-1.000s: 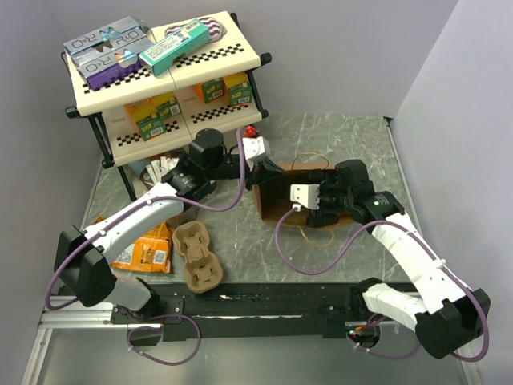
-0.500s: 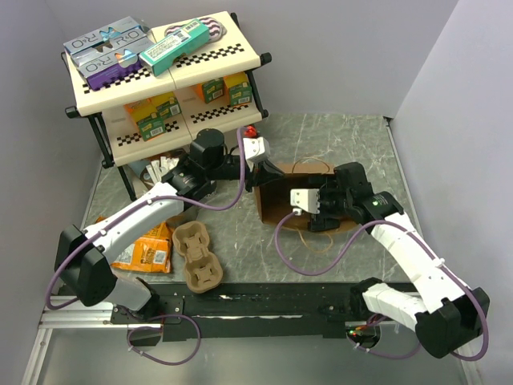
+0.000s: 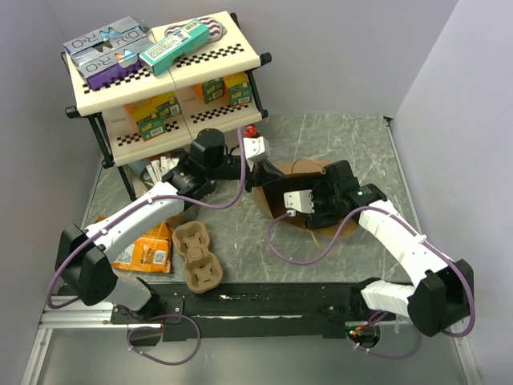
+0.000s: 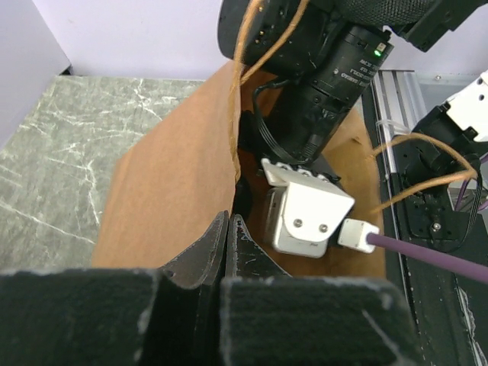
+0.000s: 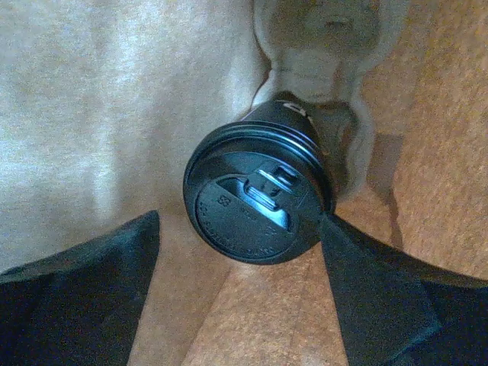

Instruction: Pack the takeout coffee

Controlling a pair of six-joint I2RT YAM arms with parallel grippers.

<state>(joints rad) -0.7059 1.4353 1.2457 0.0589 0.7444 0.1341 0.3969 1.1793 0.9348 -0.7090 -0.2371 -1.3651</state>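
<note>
The takeout coffee [image 5: 255, 202] shows its round black lid in the right wrist view. It stands deep inside the brown paper bag [image 3: 276, 210], set into a pale pulp carrier [image 5: 320, 46]. My right gripper [image 5: 240, 219] reaches into the bag, open, with its fingers spread either side of the lid. The right fingertip [image 5: 335, 236] is at the lid's edge. My left gripper [image 4: 227, 217] is shut on the bag's upper rim [image 4: 229, 114] and holds the mouth open. From above, the right wrist [image 3: 333, 196] covers the bag's opening and hides the cup.
A two-tier shelf [image 3: 160, 72] with boxes stands at the back left. A cup of white sticks [image 3: 160, 168] sits under it. A brown pulp cup carrier [image 3: 199, 255] and an orange snack packet [image 3: 148, 253] lie at the front left. The bag's twine handles [image 3: 309, 164] stick out.
The right arm has pushed further down into the bag. The left arm has held still on the rim.
</note>
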